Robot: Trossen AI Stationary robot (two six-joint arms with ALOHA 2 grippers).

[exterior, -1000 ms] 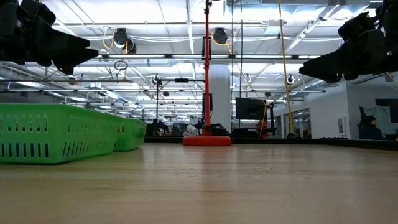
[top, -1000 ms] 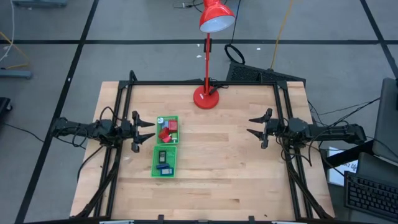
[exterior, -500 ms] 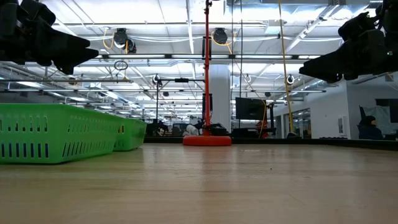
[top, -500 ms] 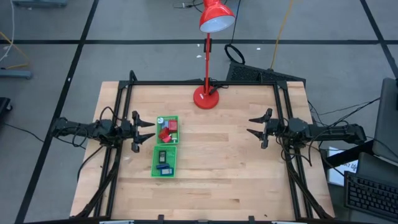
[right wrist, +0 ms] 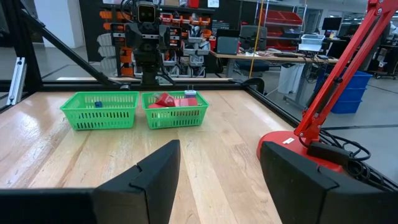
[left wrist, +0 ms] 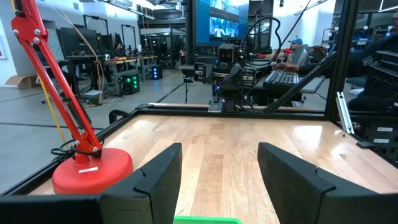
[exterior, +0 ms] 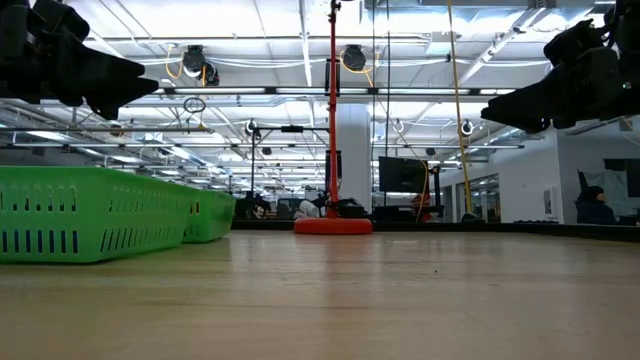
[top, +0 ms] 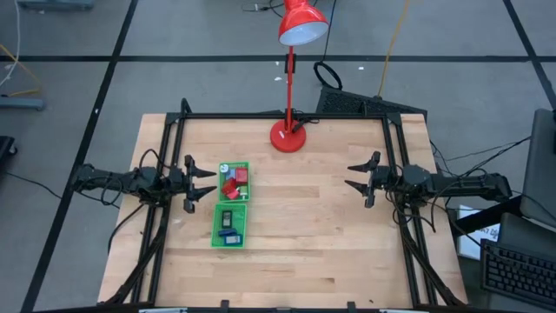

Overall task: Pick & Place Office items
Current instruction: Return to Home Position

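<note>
Left gripper (top: 201,183): fingers spread, empty, just beside the green tray (top: 232,203).
Right gripper (top: 358,180): fingers spread, empty, well apart from the tray.
High view: red blocks (top: 231,184) in the compartment nearer the lamp (top: 287,136); blue-faced rectangles (top: 229,233) in the other.
Low view: only the tray's wall (exterior: 90,215); contents hidden.

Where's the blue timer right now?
In the high view, the blue timer lies in the green tray's compartment farther from the red lamp, on the table's left half, near the left hand.
</note>
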